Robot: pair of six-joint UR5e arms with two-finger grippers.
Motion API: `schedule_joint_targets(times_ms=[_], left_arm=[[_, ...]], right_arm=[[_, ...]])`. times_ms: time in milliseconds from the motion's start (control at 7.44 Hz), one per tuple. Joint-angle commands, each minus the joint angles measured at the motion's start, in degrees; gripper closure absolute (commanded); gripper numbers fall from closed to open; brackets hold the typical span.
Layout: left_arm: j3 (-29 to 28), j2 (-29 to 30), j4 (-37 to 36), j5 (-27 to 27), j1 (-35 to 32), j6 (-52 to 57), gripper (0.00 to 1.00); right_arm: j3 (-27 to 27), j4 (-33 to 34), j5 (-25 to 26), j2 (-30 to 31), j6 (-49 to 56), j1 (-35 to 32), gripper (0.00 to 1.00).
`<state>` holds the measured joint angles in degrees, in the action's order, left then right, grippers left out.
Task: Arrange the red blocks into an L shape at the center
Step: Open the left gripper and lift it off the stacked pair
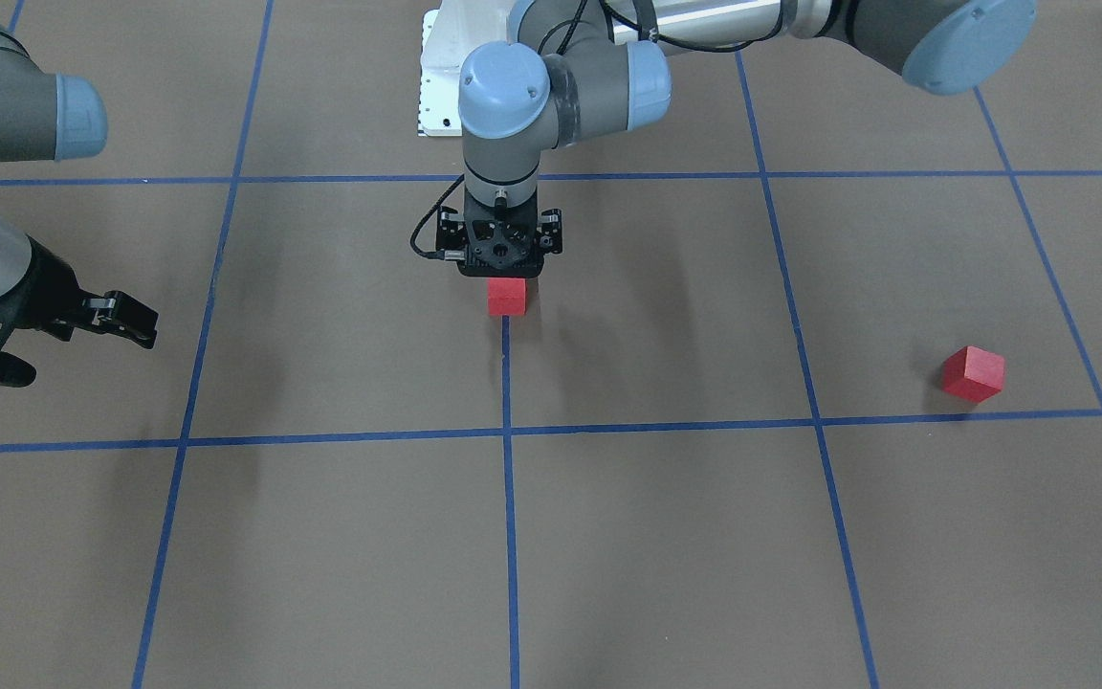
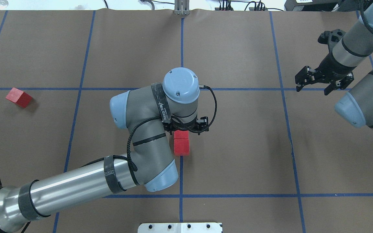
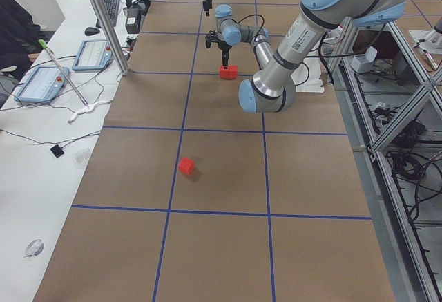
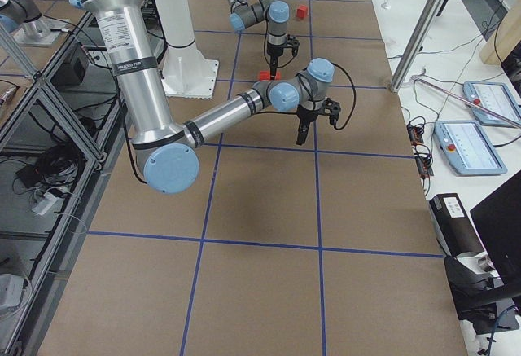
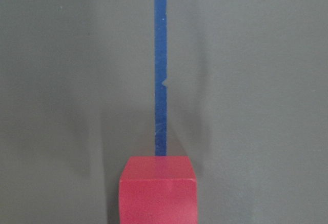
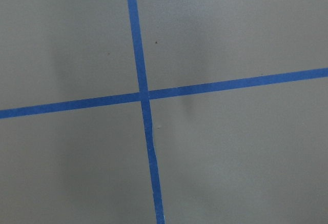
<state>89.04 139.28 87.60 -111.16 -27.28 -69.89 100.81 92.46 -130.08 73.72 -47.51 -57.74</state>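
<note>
Red block pair point(image 2: 181, 147) | your left tool point(image 1: 503, 273) over it, grip open | risk: retreat drags one askew

No text reads clearly. White lettering on the left arm's black band point(image 2: 161, 107), at 8 o'clock from its blue cap point(image 2: 180, 84), is too blurred.

You have a flat brown table surface point(image 2: 238, 145) marked with a square grid of blue tape lines point(image 2: 182, 48). All three cubes are plain matte red, without markings: the centre block point(image 2: 181, 148), the partly hidden block point(image 2: 181, 133) and the outlying block point(image 2: 18, 97). The left arm point(image 2: 76, 184) and right arm point(image 2: 364, 94) show silver tubes, grey joints, pale blue caps and black bands. The left gripper point(image 1: 503, 268) and right gripper point(image 2: 312, 84) are black. The base plate point(image 2: 180, 227) is white with dark dots.
</note>
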Motion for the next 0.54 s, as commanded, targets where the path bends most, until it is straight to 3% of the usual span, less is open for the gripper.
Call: schedule_joint_targets(times_ms=[0,269,403], left_arm=[[13.1,-10.6,-1.8,-0.5,-2.5,2.6,0.00],[25.0,-26.9,-0.7,-3.4,-8.2,9.6,0.00],[27.1,-33.5,1.8,-4.7,-12.5,18.7,0.00]], right_arm=[[0.1,0.0,0.0,-0.2,-0.4,0.0,0.00],[0.2,0.0,0.0,-0.2,-0.6,0.0,0.00],[0.5,0.0,0.0,-0.2,-0.6,0.0,0.00]])
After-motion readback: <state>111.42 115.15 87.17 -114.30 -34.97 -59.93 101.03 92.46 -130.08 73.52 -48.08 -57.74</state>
